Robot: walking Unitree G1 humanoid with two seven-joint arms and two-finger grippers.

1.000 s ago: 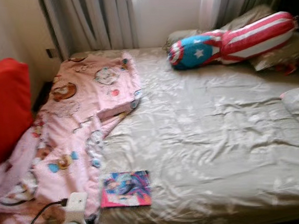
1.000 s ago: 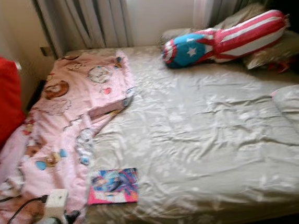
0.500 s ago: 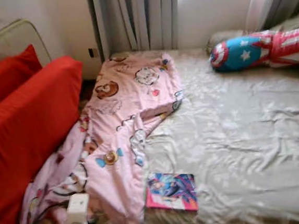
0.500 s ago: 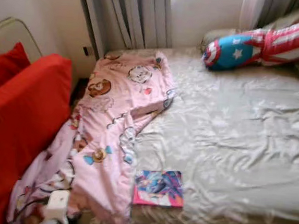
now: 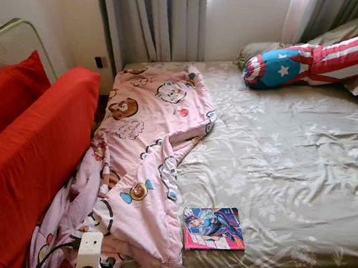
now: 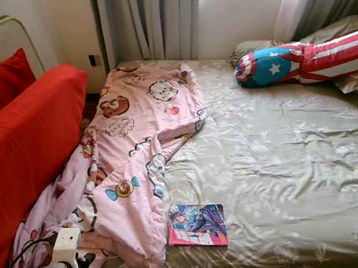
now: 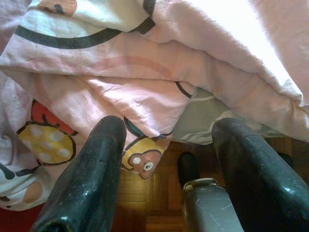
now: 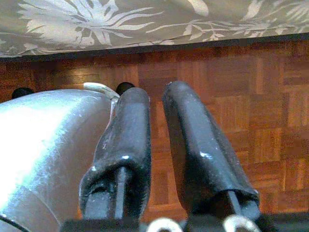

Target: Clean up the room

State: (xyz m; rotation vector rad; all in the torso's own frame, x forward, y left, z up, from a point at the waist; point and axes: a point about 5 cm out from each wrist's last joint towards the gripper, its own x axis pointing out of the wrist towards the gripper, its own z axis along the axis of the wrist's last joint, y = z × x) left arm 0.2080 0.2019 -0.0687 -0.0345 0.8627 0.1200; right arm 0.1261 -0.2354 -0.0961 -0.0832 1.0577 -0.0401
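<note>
Taking the bed as the landmark: a red sofa stands along its left side, and a pink cartoon blanket runs down the bed's left edge, its long axis going from the curtains at the far end toward the robot, with its near end spilling off the bed's near left corner toward the floor. Just right of the blanket's near end, a colourful book lies flat on the bed close to its near edge. At the bed's far right, a star-and-stripes bolster leans on the pillows.

The left gripper hangs by the bed's near left corner, its 2 fingers well apart with the blanket's drooping folds directly ahead of them, not touching. The right gripper hangs low off the bed's near edge, aimed at the wooden floor, fingers nearly together and holding nothing. By my judgement the left arm is the nearer one to the blanket, and the right arm to the book.

The blanket's lowest folds are cut off by the picture edge, so how much lies on the floor is unclear. The book's cover cannot be read.
</note>
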